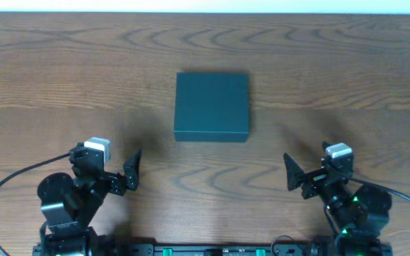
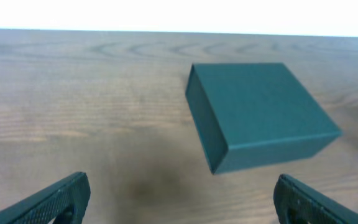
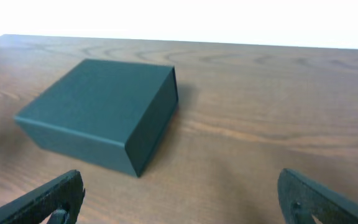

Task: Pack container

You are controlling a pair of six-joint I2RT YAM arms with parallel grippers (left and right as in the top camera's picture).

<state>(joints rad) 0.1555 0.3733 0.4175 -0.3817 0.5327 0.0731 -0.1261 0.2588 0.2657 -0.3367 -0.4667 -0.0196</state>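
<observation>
The container (image 1: 212,105) is a dark teal-green rectangular box lying flat on the wooden table with its lid down. My left gripper (image 1: 109,162) sits at the near left, well short of the box. In the left wrist view it (image 2: 182,196) is open and empty, with the container (image 2: 258,112) ahead and to the right. My right gripper (image 1: 317,165) rests at the near right, also apart from the box. Seen from the right wrist it (image 3: 182,196) stands open over bare wood, the container (image 3: 101,112) ahead to the left.
The wooden table (image 1: 62,71) stretches to either side of the box and ends at a far edge against a white background. Cables and both arm bases line the near edge.
</observation>
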